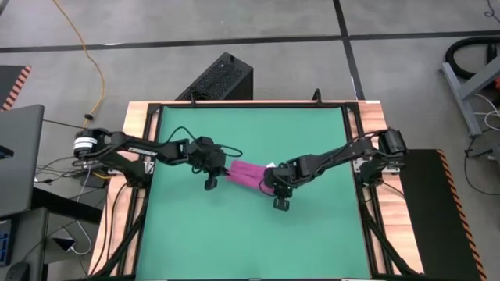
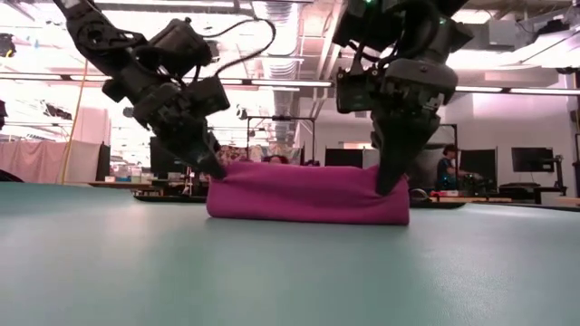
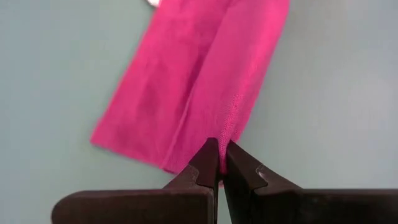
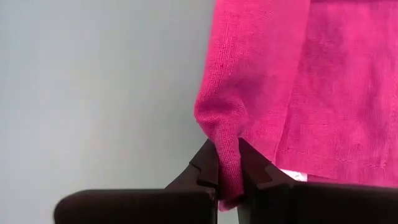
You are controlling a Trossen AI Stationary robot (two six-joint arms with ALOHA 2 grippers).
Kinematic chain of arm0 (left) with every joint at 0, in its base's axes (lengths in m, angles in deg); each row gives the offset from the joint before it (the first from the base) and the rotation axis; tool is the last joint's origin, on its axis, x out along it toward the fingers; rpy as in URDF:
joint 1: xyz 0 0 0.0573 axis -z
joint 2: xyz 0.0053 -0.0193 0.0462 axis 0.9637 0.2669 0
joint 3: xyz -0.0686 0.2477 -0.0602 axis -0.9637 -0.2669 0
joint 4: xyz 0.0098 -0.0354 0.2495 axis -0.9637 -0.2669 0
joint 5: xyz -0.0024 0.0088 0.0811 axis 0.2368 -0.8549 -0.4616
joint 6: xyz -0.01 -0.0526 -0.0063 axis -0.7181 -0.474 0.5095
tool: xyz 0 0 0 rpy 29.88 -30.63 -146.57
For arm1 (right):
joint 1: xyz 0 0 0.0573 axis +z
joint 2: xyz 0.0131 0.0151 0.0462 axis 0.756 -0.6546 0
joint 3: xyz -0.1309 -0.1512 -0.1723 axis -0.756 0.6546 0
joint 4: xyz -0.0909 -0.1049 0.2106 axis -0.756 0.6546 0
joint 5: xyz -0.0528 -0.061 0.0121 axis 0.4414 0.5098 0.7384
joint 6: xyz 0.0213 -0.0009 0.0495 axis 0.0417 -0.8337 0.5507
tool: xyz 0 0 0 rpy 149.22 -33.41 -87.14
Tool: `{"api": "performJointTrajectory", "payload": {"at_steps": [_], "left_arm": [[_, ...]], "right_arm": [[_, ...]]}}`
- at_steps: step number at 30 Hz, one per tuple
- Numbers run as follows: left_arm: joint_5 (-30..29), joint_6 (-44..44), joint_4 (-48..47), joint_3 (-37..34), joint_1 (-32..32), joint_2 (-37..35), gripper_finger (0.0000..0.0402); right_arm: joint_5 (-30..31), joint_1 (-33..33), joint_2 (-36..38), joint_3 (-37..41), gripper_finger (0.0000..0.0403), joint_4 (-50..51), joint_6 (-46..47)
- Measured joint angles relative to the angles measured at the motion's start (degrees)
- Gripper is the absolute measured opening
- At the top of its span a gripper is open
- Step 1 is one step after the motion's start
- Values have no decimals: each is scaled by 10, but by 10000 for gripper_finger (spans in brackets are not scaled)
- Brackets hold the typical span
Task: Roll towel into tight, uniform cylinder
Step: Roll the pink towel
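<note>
The magenta-pink towel [image 1: 247, 173] lies partly rolled as a short thick band on the green mat [image 1: 250, 242]; in the low view [image 2: 308, 195] it rests on the mat along its whole length. My left gripper [image 1: 222, 173] is shut on its left end, and my right gripper [image 1: 270, 184] is shut on its right end. A bit of the white tag [image 4: 293, 176] shows beside my right fingers. My left gripper pinches the towel's stitched hem [image 3: 227, 140] at the left end between its two fingertips, slanting down from the table's left. The towel lies on the mat beyond the fingers, slack. My right gripper pinches a bunched fold at the towel's right end [image 4: 225, 140] between its two fingers, pointing down from above. The fold holds more than one layer. The rest of the towel lies on the mat.
The wooden table frame [image 1: 141, 117] borders the mat. A black box [image 1: 219, 78] stands beyond the far edge. There is open mat [image 1: 250, 133] on the near and far sides of the towel. A person [image 2: 447, 167] sits far back in the room.
</note>
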Motion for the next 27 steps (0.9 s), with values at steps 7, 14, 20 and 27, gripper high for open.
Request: {"api": "performJointTrajectory", "payload": {"at_steps": [7,14,20,27], "left_arm": [[22,0,-4,43,-20,97,0],[32,14,-62,83,-40,101,0],[61,16,-88,104,-64,96,0],[77,14,-91,105,-89,96,0]], "right_arm": [[-29,-42,0,0,32,17,-11],[-32,-78,4,0,32,49,-31],[-45,-114,4,0,32,57,-53],[-47,-166,4,0,32,57,-70]]}}
